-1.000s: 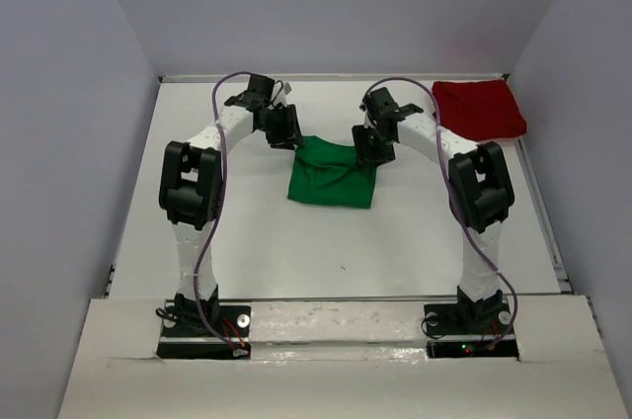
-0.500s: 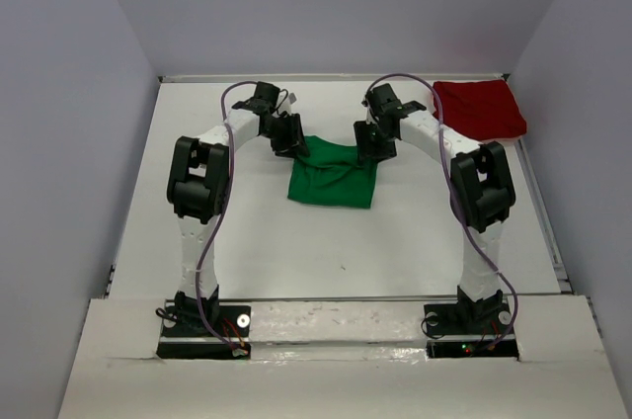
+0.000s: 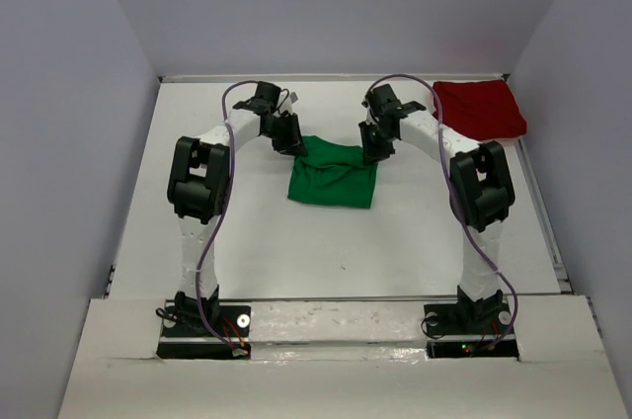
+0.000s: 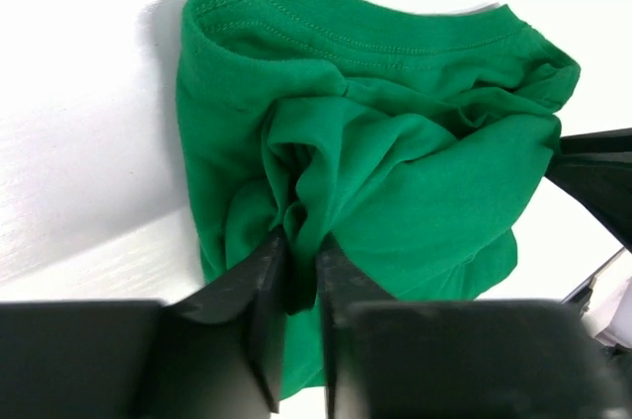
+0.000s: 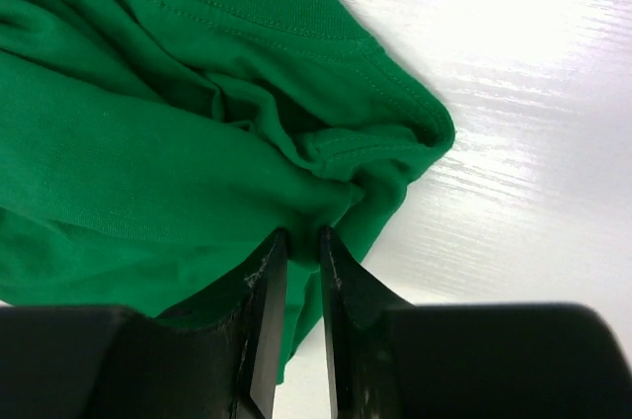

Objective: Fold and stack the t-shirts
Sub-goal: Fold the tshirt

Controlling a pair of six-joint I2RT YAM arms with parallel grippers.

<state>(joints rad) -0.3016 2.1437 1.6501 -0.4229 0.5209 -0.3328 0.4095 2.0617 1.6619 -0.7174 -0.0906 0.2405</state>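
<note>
The bright green t-shirt [image 3: 334, 173] lies partly folded on the white table, mid-far. My left gripper [image 3: 291, 145] is shut on a bunched fold at its far-left corner; in the left wrist view [image 4: 296, 251] the cloth [image 4: 395, 142] is pinched between the jaws. My right gripper [image 3: 372, 149] is shut on the far-right corner; in the right wrist view [image 5: 299, 241] the green cloth [image 5: 148, 162] is gripped between narrow jaws. The dark red t-shirt [image 3: 479, 108] lies folded at the far right corner, apart from both grippers.
The white table [image 3: 316, 251] is bounded by grey walls on three sides and a raised rim at the far edge [image 3: 326, 77]. The arm bases stand at the near edge.
The left gripper has lowered slightly and the right has barely moved, with the green shirt's far edge held; the shirt's far edge looks a little more gathered. The red shirt has not moved.
</note>
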